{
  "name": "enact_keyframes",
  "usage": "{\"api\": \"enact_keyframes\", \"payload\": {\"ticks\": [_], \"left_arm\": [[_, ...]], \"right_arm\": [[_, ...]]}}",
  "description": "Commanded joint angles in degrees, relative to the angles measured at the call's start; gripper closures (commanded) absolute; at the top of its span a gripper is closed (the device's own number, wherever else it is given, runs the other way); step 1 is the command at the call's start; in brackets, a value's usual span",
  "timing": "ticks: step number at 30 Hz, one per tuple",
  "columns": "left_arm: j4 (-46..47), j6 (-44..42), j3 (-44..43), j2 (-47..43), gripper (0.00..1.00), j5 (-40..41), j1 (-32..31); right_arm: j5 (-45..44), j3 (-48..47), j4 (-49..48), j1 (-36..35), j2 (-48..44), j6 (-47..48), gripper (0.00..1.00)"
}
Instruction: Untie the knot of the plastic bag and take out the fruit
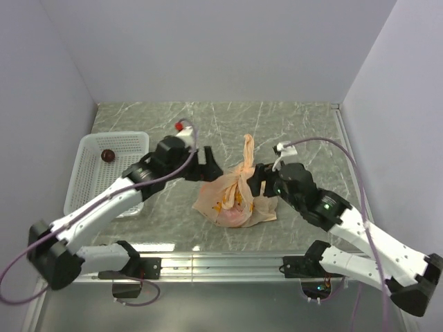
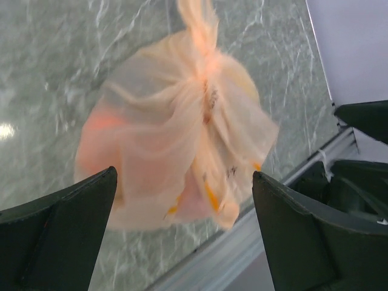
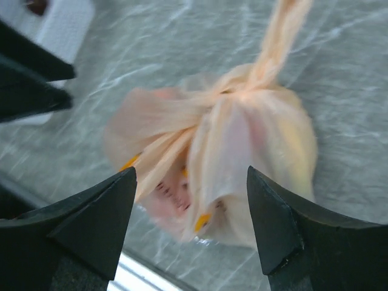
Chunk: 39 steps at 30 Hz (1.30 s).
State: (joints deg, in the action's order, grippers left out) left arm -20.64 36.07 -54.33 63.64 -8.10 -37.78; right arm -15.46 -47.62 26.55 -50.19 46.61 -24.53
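Plastic bag (image 1: 235,198) btwn both outstretched arms (image 1: 118,200)

Thin, crinkly, translucent plastic bag (image 1: 235,200); glossy, smooth marbled table (image 1: 291,124); white plastic lattice basket (image 1: 118,135).

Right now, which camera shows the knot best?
Right wrist: the knot sits near mid-frame, large and unobstructed, though blurred. Left wrist has it blurred in the upper half. Top external shows it only small and distant.
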Motion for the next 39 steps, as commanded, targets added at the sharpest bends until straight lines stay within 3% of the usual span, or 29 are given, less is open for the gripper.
{"api": "enact_keyframes", "payload": {"ticks": [1,6,10,12,13,15,16,18,19,20,25,30,33,37,39], "left_arm": [[-0.44,-4.33,-9.29,9.35,0.01,10.27,-4.39],[-5.10,-7.68,-18.34,21.77,0.03,17.75,-8.71],[-6.96,-8.04,-20.47,29.42,0.15,18.91,-11.52],[-6.43,-7.86,-19.68,30.58,0.21,18.65,-12.05],[-6.34,-7.60,-19.42,30.67,0.28,18.56,-12.40],[-5.73,-7.16,-18.19,30.67,0.40,18.30,-12.67],[-5.38,-6.81,-17.75,30.15,0.55,18.03,-12.76],[-4.06,-6.46,-15.91,28.92,0.77,18.03,-12.76],[-3.97,-5.85,-15.46,28.39,0.97,18.73,-12.76],[-3.88,-5.32,-15.02,27.78,0.99,19.52,-12.84],[-0.46,-0.66,-7.48,18.82,0.99,23.66,-9.79],[7.18,7.32,6.82,3.30,1.00,11.46,2.86],[12.02,10.67,13.52,-4.10,1.00,7.49,11.21],[12.12,10.07,15.48,-6.42,0.99,4.42,12.73],[12.47,7.62,15.13,-5.63,0.99,0.04,12.30]], "right_arm": [[2.26,1.64,-3.68,6.41,6.46,0.45,0.22],[7.90,4.11,-11.59,9.50,11.57,0.45,0.24],[9.57,8.31,-15.02,11.86,13.42,-0.69,0.28],[10.10,9.90,-16.69,12.14,13.94,-1.13,0.37],[9.84,11.30,-17.05,12.40,13.86,-1.30,0.51],[9.23,12.54,-17.58,12.66,13.68,-1.74,0.64],[8.88,13.68,-17.75,12.84,13.16,-1.92,0.75],[8.43,14.56,-17.84,13.10,12.37,-2.27,0.86],[8.00,15.26,-17.84,13.28,11.23,-2.36,0.96],[6.60,15.62,-17.58,13.63,10.53,-2.71,1.00],[1.23,18.87,-13.90,19.94,2.64,-5.60,1.00],[1.66,21.51,-8.45,32.85,-5.03,-9.21,1.00],[3.32,22.30,-6.69,35.51,-9.33,-10.97,1.00],[7.10,21.08,-5.54,35.87,-13.65,-6.00,1.00],[10.96,17.84,-4.14,35.34,-14.61,-2.12,0.85]]}}
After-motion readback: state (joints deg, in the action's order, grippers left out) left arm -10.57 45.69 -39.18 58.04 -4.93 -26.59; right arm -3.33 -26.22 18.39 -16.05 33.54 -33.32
